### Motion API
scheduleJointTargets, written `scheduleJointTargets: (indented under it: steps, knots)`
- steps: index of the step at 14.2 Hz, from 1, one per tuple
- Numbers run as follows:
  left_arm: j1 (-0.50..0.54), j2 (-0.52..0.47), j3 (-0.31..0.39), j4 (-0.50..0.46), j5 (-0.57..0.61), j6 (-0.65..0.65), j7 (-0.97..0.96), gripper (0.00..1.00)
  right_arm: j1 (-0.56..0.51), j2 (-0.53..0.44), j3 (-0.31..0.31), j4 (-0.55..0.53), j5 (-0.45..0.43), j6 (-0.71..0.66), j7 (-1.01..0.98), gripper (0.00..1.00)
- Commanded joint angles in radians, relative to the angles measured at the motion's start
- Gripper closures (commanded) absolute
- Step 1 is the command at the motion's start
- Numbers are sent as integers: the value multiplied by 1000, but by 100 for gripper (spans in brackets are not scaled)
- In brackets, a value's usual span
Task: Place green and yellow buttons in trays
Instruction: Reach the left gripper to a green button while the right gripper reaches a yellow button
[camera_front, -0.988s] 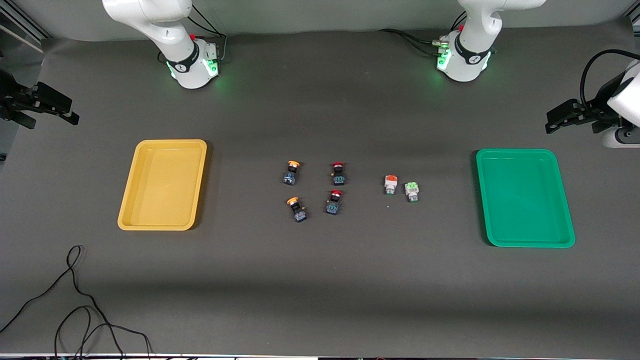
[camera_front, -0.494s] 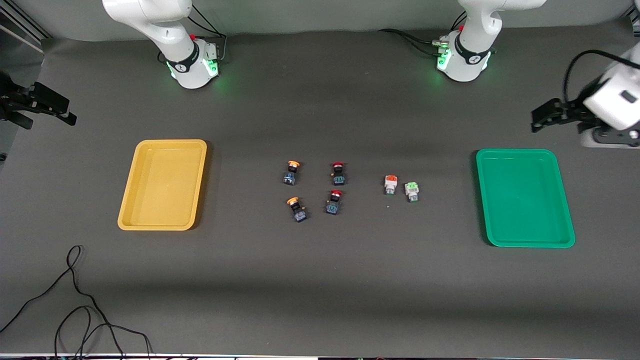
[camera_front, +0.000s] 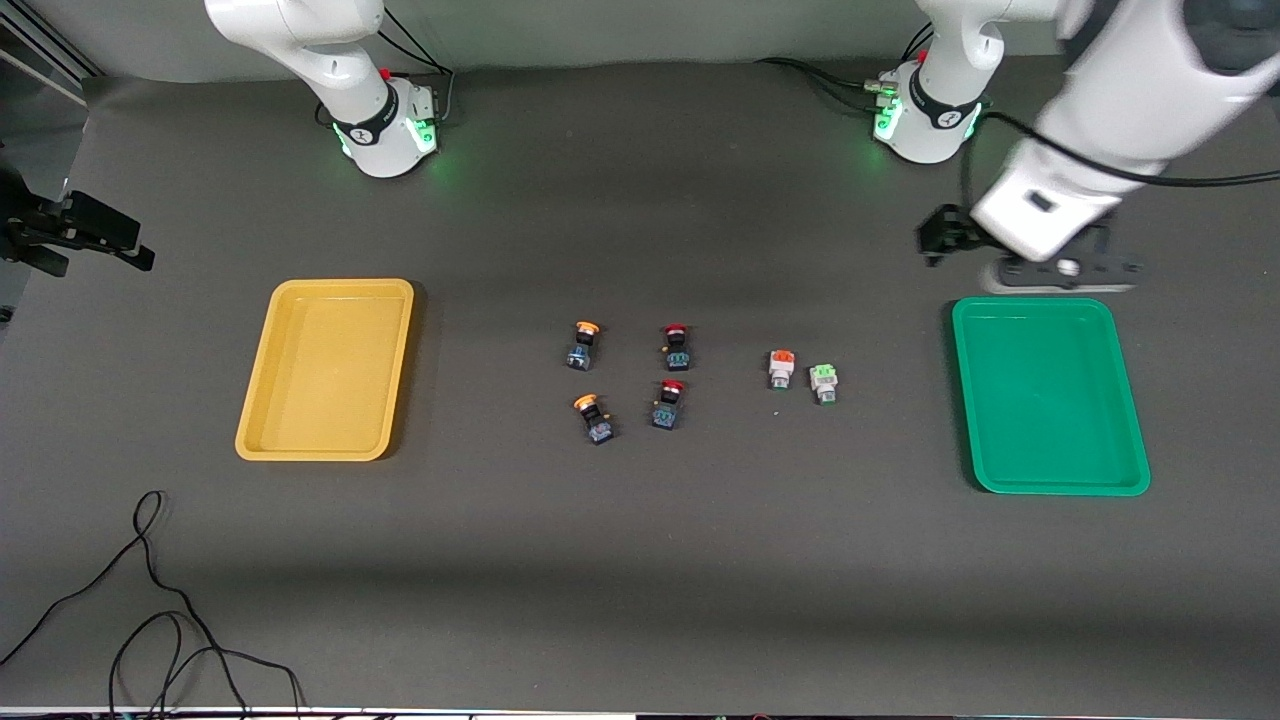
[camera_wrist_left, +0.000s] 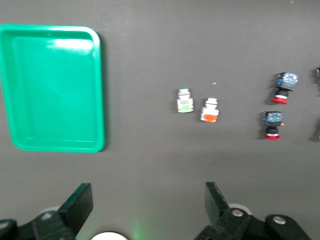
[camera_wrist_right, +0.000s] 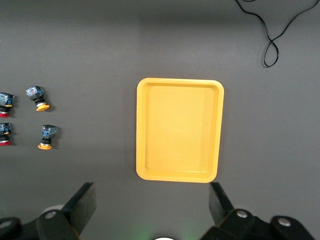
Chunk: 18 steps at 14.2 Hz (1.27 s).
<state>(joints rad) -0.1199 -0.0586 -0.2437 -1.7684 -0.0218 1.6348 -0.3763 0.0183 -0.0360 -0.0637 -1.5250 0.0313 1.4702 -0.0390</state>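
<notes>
Trays bare: green tray at left arm's end, yellow tray at right arm's. Left gripper spread wide, aloft over bare table beside green tray. Right gripper spread wide, waiting above its end. Buttons between trays: green-capped button just beside orange-capped one; yellow-capped buttons near red-capped buttons. Risk: wide fingers nudging or pinching a neighbour.

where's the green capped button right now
In the front view, the green-capped button lies on the table beside the orange-capped white button, between the red-capped buttons and the green tray.
</notes>
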Motion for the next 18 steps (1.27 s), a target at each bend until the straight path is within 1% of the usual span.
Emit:
scheduleJointTargets:
  steps: [1, 4, 5, 7, 8, 9, 11, 13, 15, 17, 18]
  knots:
    - [-7, -73, -25, -124, -36, 89, -45, 0, 2, 18, -1, 26, -10, -13, 8, 0]
    - [-27, -90, -31, -265, -44, 230, -49, 0, 28, 54, 12, 48, -5, -8, 34, 0]
    - [-32, -83, -31, -311, -43, 287, -49, 0, 38, 65, 13, 51, 7, 1, 88, 0]
    - [-32, -61, -31, -426, -44, 447, -49, 0, 104, 99, 13, 77, 16, 7, 229, 0]
    - [-32, -41, -31, -471, -44, 523, -52, 0, 139, 116, 13, 81, 15, 18, 258, 0]
    - [-33, -9, -31, -495, -40, 580, -62, 0, 173, 129, 12, 75, 13, 39, 295, 0]
    - [-35, 92, -31, -499, -27, 663, -65, 0, 228, 183, 13, 75, 16, 82, 408, 0]
    - [-38, 181, -31, -497, -15, 756, -70, 0, 302, 241, 12, 68, 16, 145, 467, 0]
    - [-43, 249, -29, -497, -3, 838, -81, 0, 351, 292, 13, 40, 18, 232, 533, 0]
    - [-43, 318, -29, -491, 54, 910, -126, 0, 400, 324, 13, -19, 24, 349, 624, 0]
    - [-43, 345, -29, -490, 101, 934, -154, 0, 429, 344, 13, -47, 30, 405, 674, 0]
